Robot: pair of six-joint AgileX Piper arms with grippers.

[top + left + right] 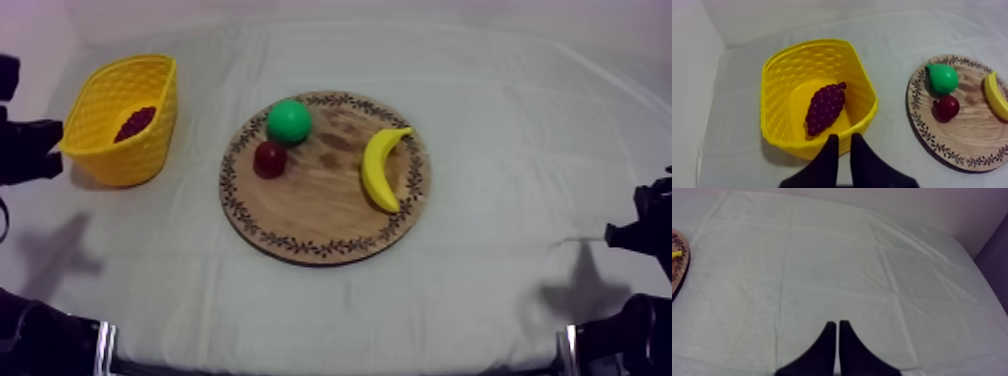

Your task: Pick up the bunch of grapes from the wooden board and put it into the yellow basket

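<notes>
— Two black fingers (831, 157) of the left gripper (844, 139) are showing closest in the left wrist view. They are standing a narrow gap apart, holding nothing, just outside the near wall of the yellow basket (779, 100). What is lying beyond them?

— The bunch of grapes (825, 107) is lying on the basket floor, touching neither finger. The round wooden board (972, 145) is sitting beside the basket on the tabletop (892, 40). It is carrying a green pear (943, 77), a small red fruit (947, 106) just beside the pear, and a banana (996, 95) toward the side away from the basket. No grapes are lying on the board.

— So what step is the robot working on?

— Judging by that, the placing looks done, and the left arm is probably at the clearing-away step.

— How is that best done?

— Likely by drawing the fingers up and back from the basket wall rather than sideways. The basket looks light, so a nudge could be sliding or tipping it. Keeping the gap narrow should be helping the fingers miss the woven rim.

— And the other arm?

— The right gripper (837, 324) is hovering over bare cloth, its fingers lying together as a thin wedge, with the board's edge well off to one side. It seems to have no part in this step, so leaving it there is looking like the safe choice.
</notes>
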